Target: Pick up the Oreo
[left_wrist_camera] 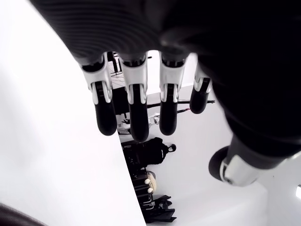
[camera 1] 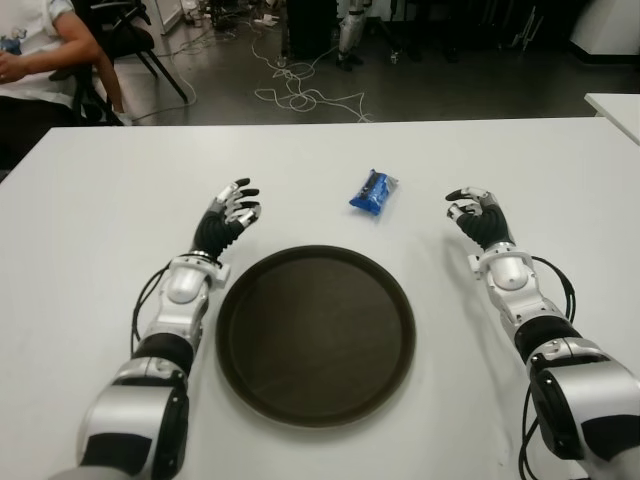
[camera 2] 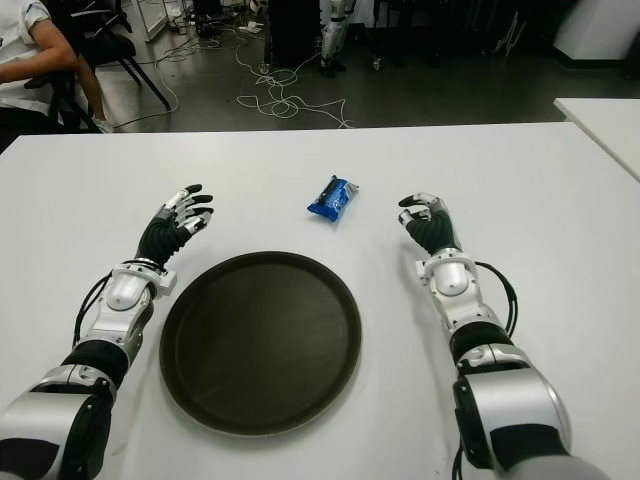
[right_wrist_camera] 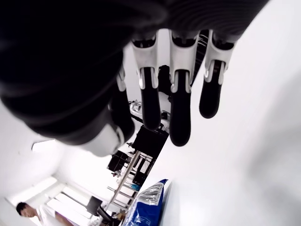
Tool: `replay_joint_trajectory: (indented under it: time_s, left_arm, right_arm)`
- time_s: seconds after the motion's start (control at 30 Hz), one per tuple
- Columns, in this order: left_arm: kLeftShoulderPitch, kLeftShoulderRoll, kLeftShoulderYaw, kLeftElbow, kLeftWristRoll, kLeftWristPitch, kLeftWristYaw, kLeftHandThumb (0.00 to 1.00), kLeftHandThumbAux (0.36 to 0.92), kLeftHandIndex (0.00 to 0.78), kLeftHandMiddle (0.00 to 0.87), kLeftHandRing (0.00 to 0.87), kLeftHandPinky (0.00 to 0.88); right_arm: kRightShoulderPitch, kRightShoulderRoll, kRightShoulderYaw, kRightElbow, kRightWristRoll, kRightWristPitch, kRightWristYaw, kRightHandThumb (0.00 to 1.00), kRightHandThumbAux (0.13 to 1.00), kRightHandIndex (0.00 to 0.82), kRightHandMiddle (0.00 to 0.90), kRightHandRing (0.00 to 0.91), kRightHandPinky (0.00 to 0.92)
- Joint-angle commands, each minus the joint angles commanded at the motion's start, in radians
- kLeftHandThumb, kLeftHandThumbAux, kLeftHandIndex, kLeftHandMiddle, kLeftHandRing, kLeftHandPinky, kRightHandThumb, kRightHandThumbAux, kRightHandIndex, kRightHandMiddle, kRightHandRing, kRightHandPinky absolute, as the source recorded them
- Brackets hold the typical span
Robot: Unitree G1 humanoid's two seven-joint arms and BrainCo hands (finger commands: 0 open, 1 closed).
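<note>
Oreo pack [camera 1: 373, 192] on table [camera 1: 100, 200] — each robot hand (left [camera 1: 229, 215], right [camera 1: 473, 213]) open, empty

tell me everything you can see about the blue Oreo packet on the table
The Oreo packet is a small blue wrapper, glossy like plastic film, with pale markings too small to read and crimped ends. It looks sealed and slightly puffed. It lies flat on the white table, turned at an angle, just beyond the far rim of the round dark tray and apart from it. It sits between the two hands, nearer the right hand than the left hand. Only the table touches it; neither hand holds anything.
</note>
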Motion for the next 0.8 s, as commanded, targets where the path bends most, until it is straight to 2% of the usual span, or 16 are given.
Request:
replay_joint_trajectory:
  time_s: [0.17, 0.4, 0.8]
  left_arm:
    - [-0.001, 0.000, 0.002, 0.003, -0.002, -0.005, -0.005, 0.033, 0.621, 0.131, 0.216, 0.222, 0.254]
    - [-0.004, -0.001, 0.003, 0.009, 0.003, -0.005, 0.004, 0.027, 0.653, 0.127, 0.212, 0.223, 0.243]
    - [-0.006, 0.001, 0.000, 0.007, 0.008, 0.003, 0.009, 0.016, 0.648, 0.136, 0.209, 0.215, 0.232]
  right_arm:
    - [0.002, -0.002, 0.010, -0.002, -0.019, -0.001, -0.016, 0.682, 0.725, 0.410, 0.489, 0.524, 0.541]
    - [0.000, -0.007, 0.025, 0.002, -0.044, -0.002, -0.026, 0.681, 0.725, 0.412, 0.487, 0.530, 0.564]
    - [-0.001, -0.013, 0.032, 0.007, -0.066, -0.009, -0.024, 0.687, 0.724, 0.413, 0.480, 0.521, 0.550]
